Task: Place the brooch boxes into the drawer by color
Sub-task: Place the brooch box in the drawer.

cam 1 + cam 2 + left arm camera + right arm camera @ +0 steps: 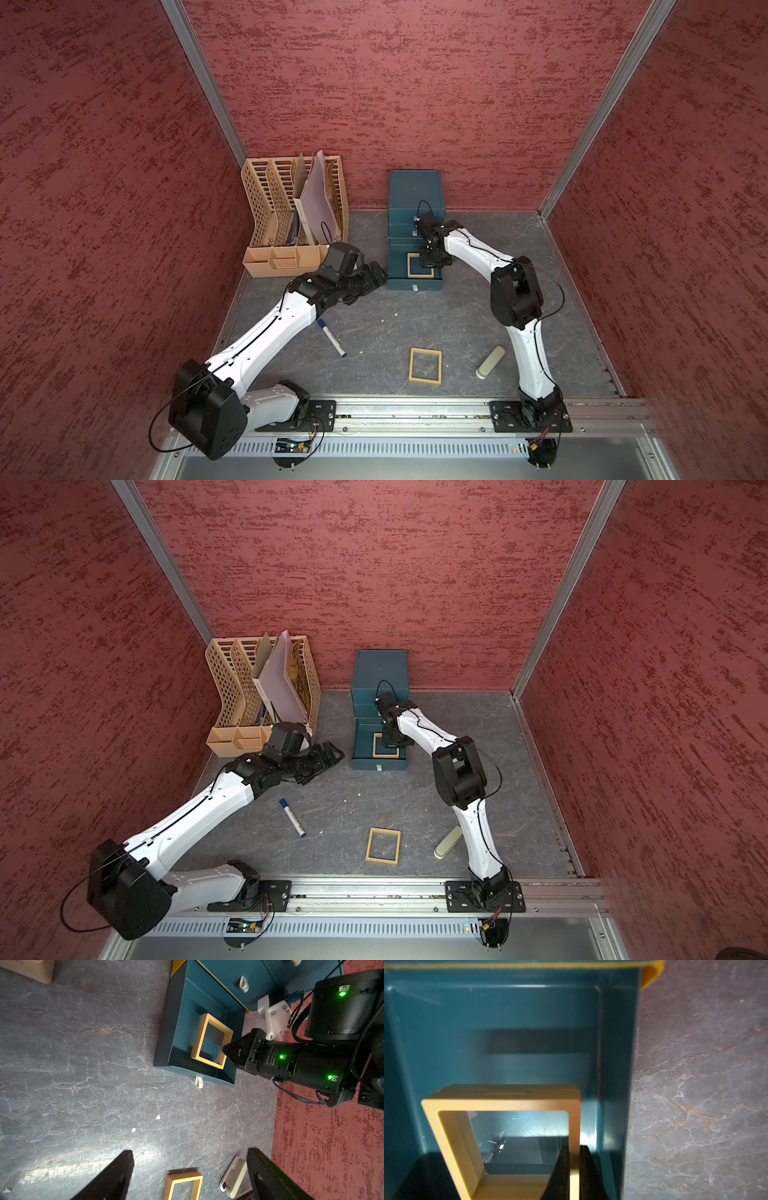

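The dark teal drawer (414, 191) chest stands at the back, its bottom drawer (399, 284) pulled out. Inside that drawer a tan-yellow brooch box (419, 276) is tilted, and my right gripper (432, 264) is shut on one side of its frame (500, 1103); in the right wrist view the gripper (574, 1153) pinches the frame bar close to the drawer wall (612, 1064). A second tan-yellow brooch box (424, 380) lies flat on the table near the front. My left gripper (380, 274) hovers open and empty just left of the open drawer, also seen in the left wrist view (190, 1152).
A tan slotted file rack (291, 216) with papers stands back left. A blue-capped marker (331, 337) lies beside the left arm. A pale green cylinder (490, 361) lies near the right arm's base. Red walls enclose three sides; a metal rail (415, 415) runs along the front.
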Robot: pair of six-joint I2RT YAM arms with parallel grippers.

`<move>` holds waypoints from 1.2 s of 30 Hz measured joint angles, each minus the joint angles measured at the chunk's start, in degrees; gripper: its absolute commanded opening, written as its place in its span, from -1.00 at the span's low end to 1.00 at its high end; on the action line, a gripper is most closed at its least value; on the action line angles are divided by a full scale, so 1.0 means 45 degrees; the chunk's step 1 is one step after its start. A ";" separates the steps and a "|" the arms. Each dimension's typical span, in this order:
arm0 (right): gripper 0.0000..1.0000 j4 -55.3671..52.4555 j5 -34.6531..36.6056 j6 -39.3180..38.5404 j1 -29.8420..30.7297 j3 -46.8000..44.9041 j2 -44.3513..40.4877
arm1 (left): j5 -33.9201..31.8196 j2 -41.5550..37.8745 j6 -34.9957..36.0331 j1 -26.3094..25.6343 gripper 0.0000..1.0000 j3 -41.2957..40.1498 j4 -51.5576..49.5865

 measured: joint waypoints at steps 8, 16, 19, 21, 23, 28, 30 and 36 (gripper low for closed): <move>-0.96 -0.0005 -0.0141 0.0000 0.0000 0.0000 0.0437 | 0.0000 0.0000 0.0000 -0.0005 0.79 0.0029 0.0000; -0.46 0.0015 -0.0539 0.0049 0.0000 0.0000 0.0495 | -0.0005 0.0000 0.0000 -0.0005 0.79 0.0044 -0.0049; -0.30 0.0010 -0.0568 0.0049 0.0000 0.0000 0.0500 | -0.0010 0.0000 0.0000 -0.0005 0.79 0.0053 -0.0092; -0.23 0.0019 -0.0568 0.0073 0.0000 0.0000 0.0500 | -0.0015 0.0000 0.0000 -0.0005 0.79 0.0092 -0.0131; -0.21 0.0039 -0.0573 0.0092 0.0000 0.0000 0.0500 | -0.0024 0.0000 0.0000 -0.0005 0.79 0.0136 -0.0165; -0.19 0.0078 -0.0573 0.0092 0.0000 0.0000 0.0427 | -0.0029 0.0000 0.0000 -0.0005 0.79 0.0170 -0.0189; -0.19 0.0073 -0.0573 0.0092 0.0000 0.0010 0.0282 | -0.0029 0.0000 0.0000 -0.0005 0.79 0.0170 -0.0185; -0.19 0.0087 -0.0597 0.0107 0.0000 0.0350 -0.0699 | -0.0029 0.0000 0.0000 -0.0005 0.79 0.0170 -0.0189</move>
